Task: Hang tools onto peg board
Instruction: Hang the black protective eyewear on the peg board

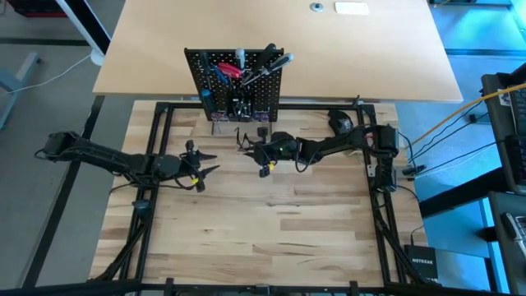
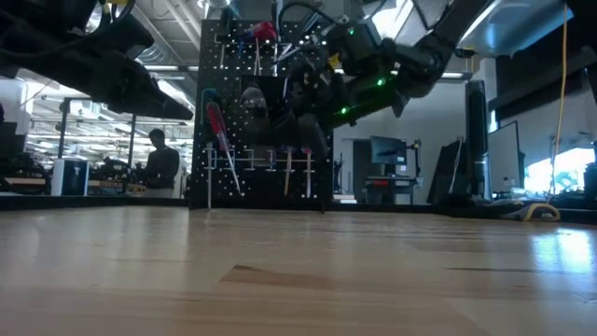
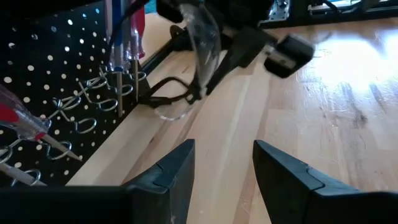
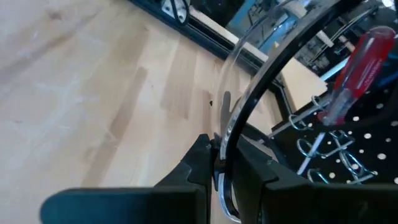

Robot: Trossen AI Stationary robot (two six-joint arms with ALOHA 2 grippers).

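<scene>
The thing in hand is a pair of clear safety glasses (image 4: pixel 261 81) with dark frame and arms, held above the table just in front of the peg board (image 1: pixel 238 82). It looks light, thin, smooth and a little springy, so it could slip or twist; the stiff frame edge seems the best place to hold it. The right gripper (image 4: pixel 225 163) is closed on this edge. The left gripper (image 3: pixel 225 163) is open and empty, near, pointing right, toward the right gripper and the glasses
</scene>
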